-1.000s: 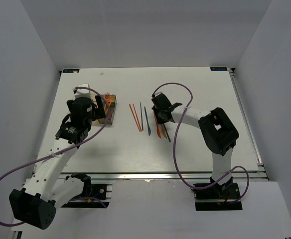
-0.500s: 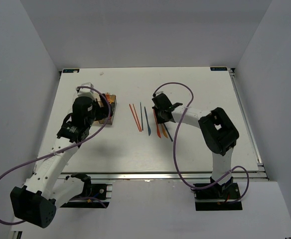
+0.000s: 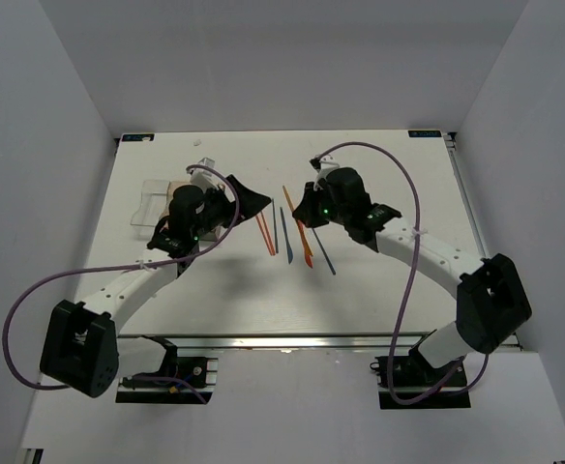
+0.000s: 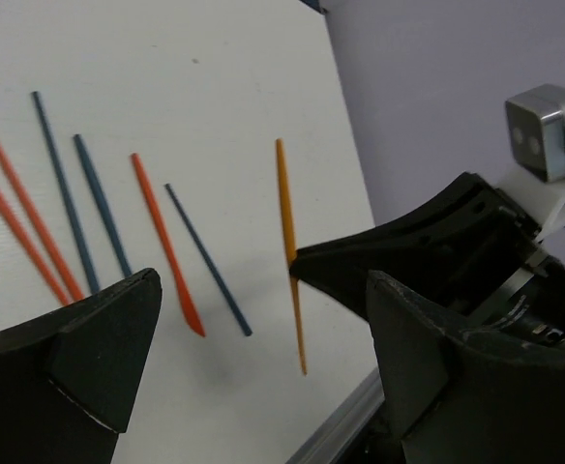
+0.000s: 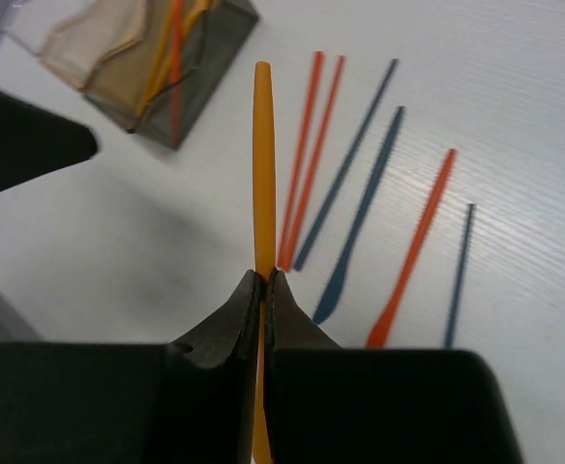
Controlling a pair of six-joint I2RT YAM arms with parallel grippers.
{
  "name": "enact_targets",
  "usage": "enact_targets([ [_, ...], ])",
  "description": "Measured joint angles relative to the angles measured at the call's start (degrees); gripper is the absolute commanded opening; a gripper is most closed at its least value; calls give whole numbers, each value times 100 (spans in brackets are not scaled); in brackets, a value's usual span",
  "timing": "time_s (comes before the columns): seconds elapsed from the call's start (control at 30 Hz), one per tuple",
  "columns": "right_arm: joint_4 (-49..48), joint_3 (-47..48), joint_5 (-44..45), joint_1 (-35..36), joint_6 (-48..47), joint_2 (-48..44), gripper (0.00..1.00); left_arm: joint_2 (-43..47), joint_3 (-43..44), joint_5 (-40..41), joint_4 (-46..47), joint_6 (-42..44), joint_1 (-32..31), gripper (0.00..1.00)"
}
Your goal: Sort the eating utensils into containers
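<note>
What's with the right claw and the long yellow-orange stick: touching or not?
Touching. Right wrist view: the right gripper is pinched shut on the yellow-orange stick, no gap.

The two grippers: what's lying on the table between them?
Two red sticks and two dark blue pieces lie loose there; the top view shows it.

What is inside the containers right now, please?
Orange and red utensils lean inside the containers; their exact compartments are unclear, and the left arm covers most of them from above.
</note>
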State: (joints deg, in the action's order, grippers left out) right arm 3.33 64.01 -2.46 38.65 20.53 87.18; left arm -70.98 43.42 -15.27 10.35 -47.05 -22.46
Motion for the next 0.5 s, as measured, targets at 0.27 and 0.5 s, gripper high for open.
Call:
enact_targets([
  [0.27, -442, -367, -673, 326, 332, -354, 0, -289, 52, -341, 588, -326, -269, 86],
  [0.5, -466, -186, -710, 597, 374, -343, 0, -509, 55, -439, 634, -393, -317, 40],
])
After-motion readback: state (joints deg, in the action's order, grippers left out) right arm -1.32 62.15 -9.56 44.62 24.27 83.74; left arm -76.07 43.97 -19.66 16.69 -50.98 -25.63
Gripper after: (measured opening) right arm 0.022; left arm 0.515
